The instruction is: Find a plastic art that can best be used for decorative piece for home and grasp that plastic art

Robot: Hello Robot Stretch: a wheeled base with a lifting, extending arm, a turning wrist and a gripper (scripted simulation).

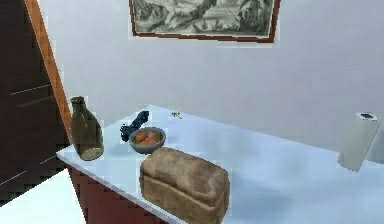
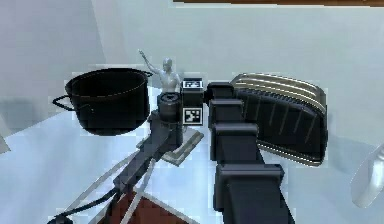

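One white desk [image 1: 290,175] on a red-brown base spans the forward view. Nearest you on it lies a brown bread loaf [image 1: 185,187]. Behind that, toward the left end, stand a dull olive bottle [image 1: 87,128] and a bowl [image 1: 147,140] of orange and red fruit, with a dark blue object [image 1: 131,128] just behind the bowl's far side; you cannot identify that object. A paper towel roll [image 1: 357,142] stands at the right end. The pale wall behind carries a framed picture [image 1: 203,18], cut off at the top edge. A dark door [image 1: 25,100] stands at the left.

In the arm side view, the arm [image 2: 245,160] rises from the bottom edge over a pale desk surface. At its far end the gripper [image 2: 165,108] sits in front of a small silvery statuette [image 2: 170,73], which stands between a black pot [image 2: 105,98] at the left and a ribbed toaster [image 2: 285,115] at the right. The gripper covers the statuette's lower body, so you cannot tell whether it grips anything or touches the figure. A clear curved object [image 2: 372,185] is cut off at the right edge.
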